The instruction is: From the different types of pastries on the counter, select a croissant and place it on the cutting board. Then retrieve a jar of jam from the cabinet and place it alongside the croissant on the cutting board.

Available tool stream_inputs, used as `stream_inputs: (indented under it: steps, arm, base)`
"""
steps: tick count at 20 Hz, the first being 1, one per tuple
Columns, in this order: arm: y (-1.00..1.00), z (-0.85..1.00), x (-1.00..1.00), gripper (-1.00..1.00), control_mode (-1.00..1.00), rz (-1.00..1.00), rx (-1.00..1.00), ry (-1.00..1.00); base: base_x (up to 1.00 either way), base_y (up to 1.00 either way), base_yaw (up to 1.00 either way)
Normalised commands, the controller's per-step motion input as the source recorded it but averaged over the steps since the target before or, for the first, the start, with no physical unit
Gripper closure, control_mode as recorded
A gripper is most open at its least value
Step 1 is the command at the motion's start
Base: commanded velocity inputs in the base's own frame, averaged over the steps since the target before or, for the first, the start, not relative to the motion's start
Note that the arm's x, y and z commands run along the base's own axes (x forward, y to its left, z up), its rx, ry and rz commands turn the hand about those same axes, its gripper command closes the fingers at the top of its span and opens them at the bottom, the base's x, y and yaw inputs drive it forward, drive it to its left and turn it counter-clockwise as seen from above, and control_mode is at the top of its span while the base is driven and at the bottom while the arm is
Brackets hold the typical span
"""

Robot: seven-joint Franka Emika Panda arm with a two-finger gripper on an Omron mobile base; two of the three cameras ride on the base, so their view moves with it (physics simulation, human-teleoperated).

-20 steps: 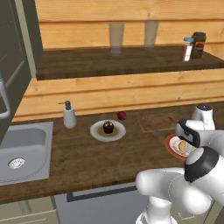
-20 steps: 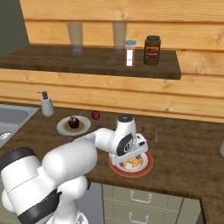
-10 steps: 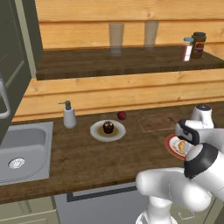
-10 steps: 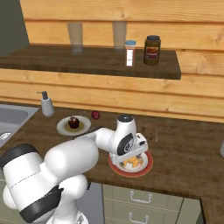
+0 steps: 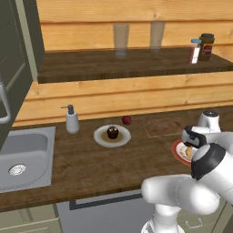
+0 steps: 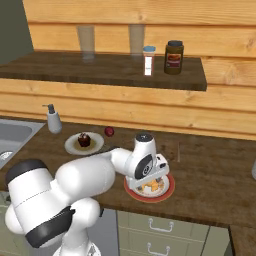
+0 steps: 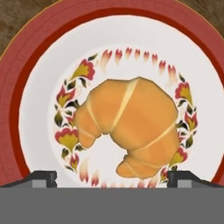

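- Two dark fingertips (image 7: 43,178) of my claw (image 7: 111,179) stand wide apart, empty, over the croissant (image 7: 129,124) on its red-rimmed plate (image 7: 26,87).
- Right base view adds the jam jar (image 6: 173,57) on the shelf (image 6: 100,70).

Pale wooden plank wall (image 5: 113,98) across the frame's middle, dark wooden shelf (image 5: 127,66) above, dark wooden desk (image 5: 91,159) below, steel sink (image 5: 25,157) lower left

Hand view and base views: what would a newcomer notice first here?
First the golden croissant, lying in the middle of a red-rimmed plate directly under the open gripper. Next, the big white arm bent over that plate at the counter's front edge, and a dark cupcake on a pale plate near the sink.
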Motion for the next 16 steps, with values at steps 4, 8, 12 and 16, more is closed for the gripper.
stream_inputs:
  steps: [4,8,12,16]
  arm:
    - [0.00,0.00,0.20,-1.00,-1.00,0.00,0.00,-0.01]
    - [-0.01,-0.01,0.26,-1.00,-1.00,0.00,0.00,0.00]
    - [-0.09,-0.04,0.27,-1.00,-1.00,0.00,0.00,0.00]
    - [-0.27,-0.14,0.19,-1.00,-1.00,0.00,0.00,0.00]
  base:
    - [0.00,0.00,0.00]
    - [0.00,0.00,0.00]
    - [0.00,0.00,0.00]
    - [0.00,0.00,0.00]
